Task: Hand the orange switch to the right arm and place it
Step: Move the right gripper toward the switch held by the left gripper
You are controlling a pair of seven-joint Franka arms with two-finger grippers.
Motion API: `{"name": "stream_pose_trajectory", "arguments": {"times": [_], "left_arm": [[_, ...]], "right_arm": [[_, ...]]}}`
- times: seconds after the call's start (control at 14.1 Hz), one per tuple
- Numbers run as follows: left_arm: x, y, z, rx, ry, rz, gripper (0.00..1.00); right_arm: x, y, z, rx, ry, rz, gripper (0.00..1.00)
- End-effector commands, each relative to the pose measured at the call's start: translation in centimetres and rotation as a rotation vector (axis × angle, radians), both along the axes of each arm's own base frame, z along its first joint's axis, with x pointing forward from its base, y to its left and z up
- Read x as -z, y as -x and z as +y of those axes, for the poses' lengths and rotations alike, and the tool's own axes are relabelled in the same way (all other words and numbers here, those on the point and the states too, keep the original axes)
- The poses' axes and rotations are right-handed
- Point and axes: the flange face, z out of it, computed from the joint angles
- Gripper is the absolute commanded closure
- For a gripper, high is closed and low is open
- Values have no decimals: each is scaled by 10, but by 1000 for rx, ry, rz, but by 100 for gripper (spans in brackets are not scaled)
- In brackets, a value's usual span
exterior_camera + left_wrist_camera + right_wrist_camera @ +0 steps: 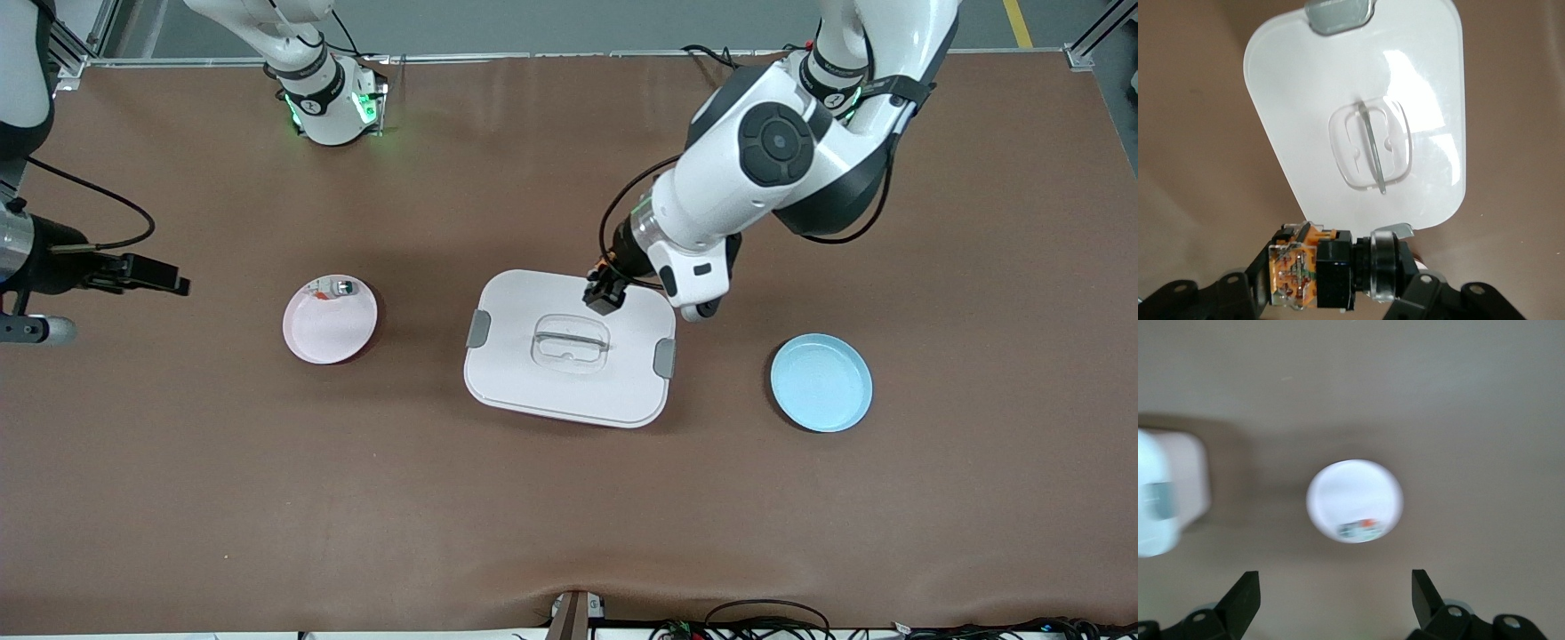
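My left gripper (605, 296) is shut on the orange switch (1298, 273). It holds the switch by its two ends, with the clear-and-orange contact block at one end and the round ringed head at the other. It hangs over the rim of the white lidded box (516, 373) on the side toward the robots' bases. My right gripper (178, 283) is open and empty, up in the air over bare table at the right arm's end, beside the pink plate (331, 333). In the right wrist view its fingers (1245, 597) stand wide apart.
The pink plate (1351, 493) holds a small silver-white part with a red bit (333, 288). A blue plate (821, 382) lies empty toward the left arm's end. The white box lid (1305, 100) has grey clips and a clear handle (1371, 147). Brown table surface surrounds them.
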Motion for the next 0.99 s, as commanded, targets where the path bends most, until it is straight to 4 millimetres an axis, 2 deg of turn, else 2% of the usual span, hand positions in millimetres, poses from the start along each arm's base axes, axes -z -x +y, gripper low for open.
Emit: {"name": "stream_pose_trajectory", "arguments": {"times": [0.0,0.21,0.35,0.5,0.71,0.85,0.92], "left_arm": [[-6,3,-20,-60,35,23,100],[-10,3,-33,-99,52,38,100],[-12,8,-40,-103,57,37,100],[-13,8,-40,-118,59,42,100],[-13,9,-41,-119,59,42,100],[-12,11,-45,-113,58,43,100],[-12,13,-47,-110,59,42,100]], "right_arm": [[21,19,-9,99,-135,0,0],[49,46,10,163,-244,-15,0],[70,65,28,224,-381,-9,0],[73,77,63,229,-438,-36,0],[58,84,106,233,-528,-95,0],[58,89,134,262,-579,-138,0],[58,92,157,271,-609,-160,0]]}}
